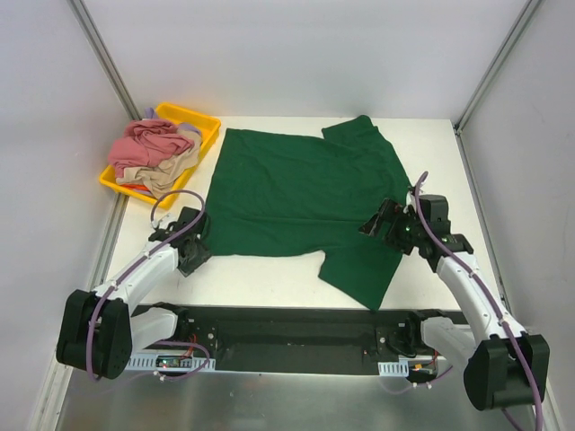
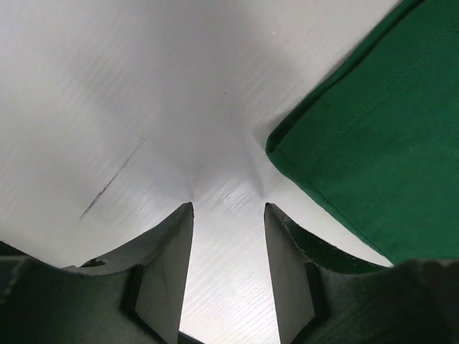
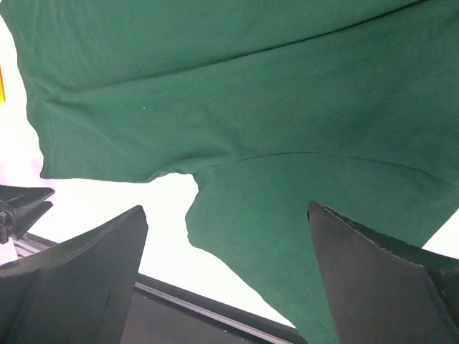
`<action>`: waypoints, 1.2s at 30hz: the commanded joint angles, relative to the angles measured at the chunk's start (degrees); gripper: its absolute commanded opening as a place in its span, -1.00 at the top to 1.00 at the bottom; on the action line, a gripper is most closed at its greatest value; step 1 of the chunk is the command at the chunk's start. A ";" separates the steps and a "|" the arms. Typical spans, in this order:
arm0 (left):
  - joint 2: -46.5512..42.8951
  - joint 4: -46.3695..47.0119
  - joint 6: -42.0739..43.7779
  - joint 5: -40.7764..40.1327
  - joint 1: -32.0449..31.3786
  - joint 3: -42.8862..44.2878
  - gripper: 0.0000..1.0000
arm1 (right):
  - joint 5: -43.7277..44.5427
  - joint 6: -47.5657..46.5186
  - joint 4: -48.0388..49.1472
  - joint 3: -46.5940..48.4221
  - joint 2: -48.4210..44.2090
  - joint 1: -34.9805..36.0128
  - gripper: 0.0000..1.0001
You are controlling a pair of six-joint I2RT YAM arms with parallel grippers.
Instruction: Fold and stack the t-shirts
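Note:
The dark green t-shirt [image 1: 301, 193] lies spread flat on the white table, sleeves at the far right and near right. The dusty pink t-shirt [image 1: 148, 144] and the beige t-shirt [image 1: 171, 172] lie crumpled in the yellow tray. My left gripper [image 1: 194, 256] is open and empty, low over bare table just beside the green shirt's near left hem corner [image 2: 276, 143]. My right gripper [image 1: 379, 226] is open and empty above the shirt's near right sleeve and side [image 3: 287, 215].
The yellow tray [image 1: 199, 121] stands at the far left corner. A black base rail [image 1: 296, 328] runs along the table's near edge. Metal frame posts and white walls close in the sides.

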 commanded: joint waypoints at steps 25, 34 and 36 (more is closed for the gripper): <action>-3.76 14.89 -6.23 -3.77 -0.20 -5.20 0.22 | 8.76 -3.73 -5.26 -2.52 -9.12 0.19 -0.92; -2.10 17.88 -6.93 -4.65 -0.02 -4.94 0.20 | 8.85 -4.69 -6.31 -1.55 -7.98 0.18 -0.92; -0.78 17.88 -7.19 -4.74 0.07 -4.77 0.20 | 9.38 -4.78 -6.75 -1.55 -7.89 0.18 -0.92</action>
